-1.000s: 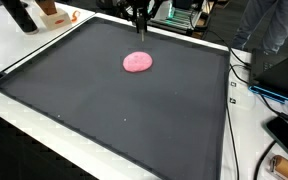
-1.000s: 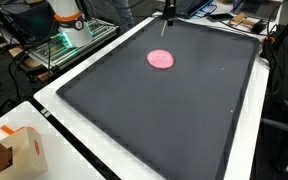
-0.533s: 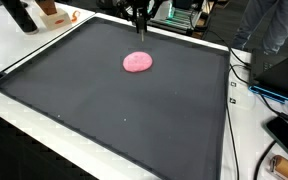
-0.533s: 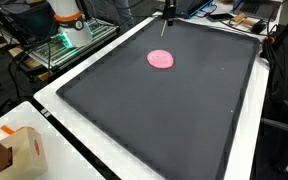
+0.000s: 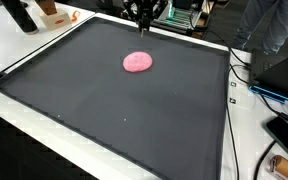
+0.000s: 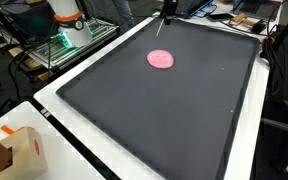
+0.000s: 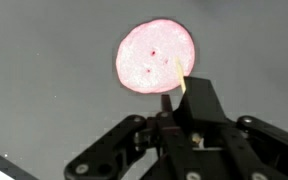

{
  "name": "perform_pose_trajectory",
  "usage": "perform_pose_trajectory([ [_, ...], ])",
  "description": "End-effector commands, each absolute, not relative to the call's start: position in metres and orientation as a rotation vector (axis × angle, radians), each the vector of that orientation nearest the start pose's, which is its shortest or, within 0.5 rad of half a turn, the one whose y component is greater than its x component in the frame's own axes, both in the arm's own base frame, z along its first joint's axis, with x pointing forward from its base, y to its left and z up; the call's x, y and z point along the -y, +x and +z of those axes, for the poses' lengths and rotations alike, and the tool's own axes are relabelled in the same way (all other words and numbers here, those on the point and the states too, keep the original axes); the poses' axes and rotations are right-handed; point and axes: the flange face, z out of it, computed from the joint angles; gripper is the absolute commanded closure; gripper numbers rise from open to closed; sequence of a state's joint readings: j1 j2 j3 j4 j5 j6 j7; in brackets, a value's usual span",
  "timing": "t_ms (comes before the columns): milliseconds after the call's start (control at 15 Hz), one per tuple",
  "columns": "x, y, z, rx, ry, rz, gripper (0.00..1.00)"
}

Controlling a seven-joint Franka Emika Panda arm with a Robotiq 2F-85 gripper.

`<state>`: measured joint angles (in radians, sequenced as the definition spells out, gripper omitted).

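The black mat (image 5: 54,95) covered most of a white table (image 5: 14,55). The pink disc (image 5: 137,62) lay flat on the far half of the mat, near the middle of its width. Behind it, the gripper (image 5: 141,26) hung above the mat's far edge, well apart from the disc. In the wrist view the fingers (image 7: 199,100) were clenched on a thin pale stick (image 7: 180,74). The tip of the stick appeared in front of the disc's right part.

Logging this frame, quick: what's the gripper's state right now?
Gripper: closed on a thin pale-tipped stick, over the black mat near the pink disc.
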<state>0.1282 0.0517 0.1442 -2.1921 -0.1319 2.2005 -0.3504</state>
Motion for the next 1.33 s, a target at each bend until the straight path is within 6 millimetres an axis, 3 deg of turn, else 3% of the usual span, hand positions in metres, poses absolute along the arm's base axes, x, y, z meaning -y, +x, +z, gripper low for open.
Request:
perform_pose_trajectory([
  [0, -0.184, 0.519, 0.35, 1.261, -3.115, 0.239, 0.94],
  [267, -0.231, 0.519, 0.335, 1.441, -3.139, 0.383, 0.94],
  [533, -0.264, 0.524, 0.307, 1.602, -3.17, 0.492, 0.94],
  [933, -0.294, 0.531, 0.267, 1.74, -3.228, 0.584, 0.94],
  [1267, -0.307, 0.537, 0.246, 1.701, -3.297, 0.638, 0.94],
])
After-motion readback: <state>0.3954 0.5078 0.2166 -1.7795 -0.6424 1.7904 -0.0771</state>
